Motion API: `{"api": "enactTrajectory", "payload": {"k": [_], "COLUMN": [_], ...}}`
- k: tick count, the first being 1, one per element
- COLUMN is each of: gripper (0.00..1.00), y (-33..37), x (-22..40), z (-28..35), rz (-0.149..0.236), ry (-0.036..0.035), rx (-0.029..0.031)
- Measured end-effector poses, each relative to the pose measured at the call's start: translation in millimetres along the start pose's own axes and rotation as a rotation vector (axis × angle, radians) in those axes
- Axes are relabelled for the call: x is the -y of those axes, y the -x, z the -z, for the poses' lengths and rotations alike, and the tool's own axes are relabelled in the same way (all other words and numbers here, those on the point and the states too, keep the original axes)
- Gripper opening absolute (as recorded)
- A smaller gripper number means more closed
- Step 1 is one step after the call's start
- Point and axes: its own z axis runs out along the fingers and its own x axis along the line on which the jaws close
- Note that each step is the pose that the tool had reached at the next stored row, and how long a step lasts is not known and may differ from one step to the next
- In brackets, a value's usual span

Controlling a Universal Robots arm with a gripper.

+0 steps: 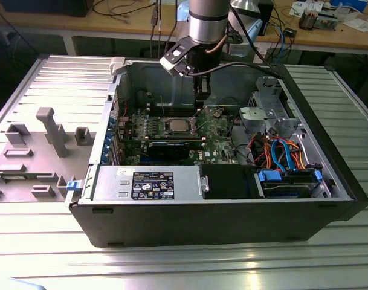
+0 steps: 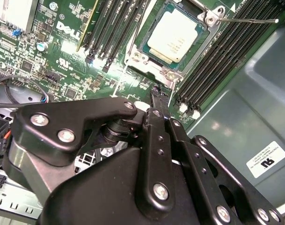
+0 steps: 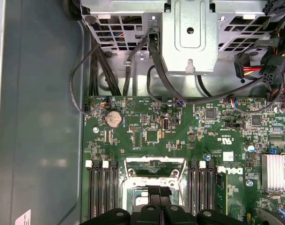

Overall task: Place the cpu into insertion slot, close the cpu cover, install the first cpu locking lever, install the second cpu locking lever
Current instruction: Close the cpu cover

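Green board (image 2: 62, 56): cpu (image 2: 174, 36) in insertion slot (image 2: 141, 57); hand (image 3: 159, 192) seemingly closed, partly cropped.

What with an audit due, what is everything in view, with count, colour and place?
computer case: one, black, open on the table
table: one, silver, under the case
circuit board: one, green, inside the case
cpu: one, silver, seated in the insertion slot
memory slots: several, black, flanking the insertion slot
power supply box: one, grey, against the case's near wall
cables: several, orange and blue, exterior view's right
gripper: one, black, fingers together, above the board beside the cpu
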Motion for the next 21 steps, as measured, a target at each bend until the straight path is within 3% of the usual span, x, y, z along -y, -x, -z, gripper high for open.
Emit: {"api": "enactTrajectory", "payload": {"k": [21], "gripper": [0.11], "y": [0.1], "x": [-7.9], "z": [-0.4], "rz": [0.0], "ry": [0.0], "rx": [0.0]}}
